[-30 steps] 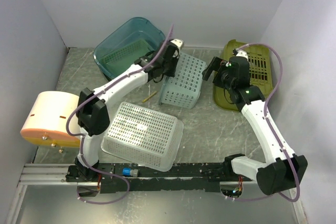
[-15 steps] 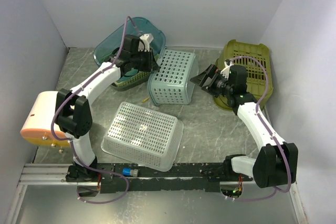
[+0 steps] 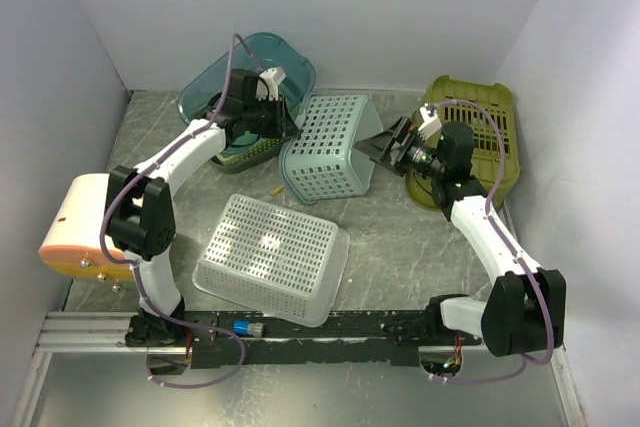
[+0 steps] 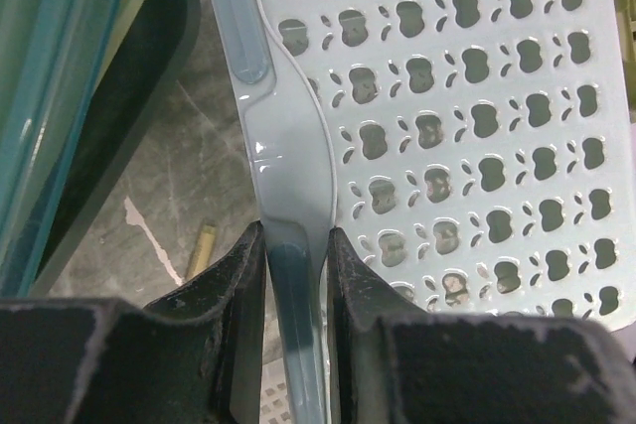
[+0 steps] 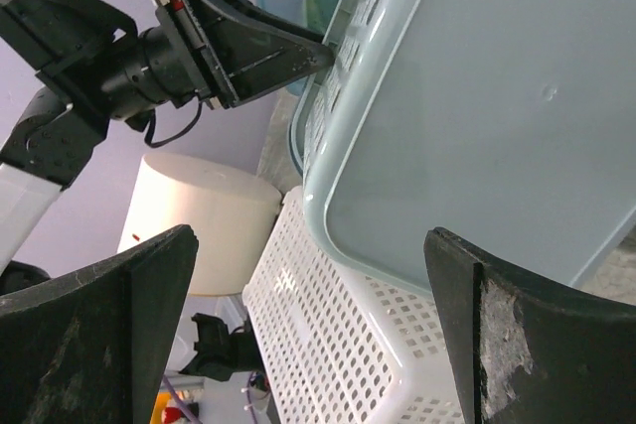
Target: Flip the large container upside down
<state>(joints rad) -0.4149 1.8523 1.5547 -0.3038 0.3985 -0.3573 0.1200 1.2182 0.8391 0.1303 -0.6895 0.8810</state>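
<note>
Looking like a robot lab test cell: plain white panels (image 3: 350, 7) are boxing in a grey marbled counter (image 3: 400, 237), left arm (image 3: 188, 153) and right arm (image 3: 490, 235) are sitting bolted along a metal rail (image 3: 90, 327)

Tub (image 3: 213, 90) left of middle basket (image 3: 335, 142), crate (image 3: 492, 115) right, low basket (image 3: 270, 252) in front

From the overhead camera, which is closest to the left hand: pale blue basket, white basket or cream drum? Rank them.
1. The pale blue basket, back centre: the left hand grips its rim.
2. The white basket, front centre.
3. The cream drum, far left.
</note>
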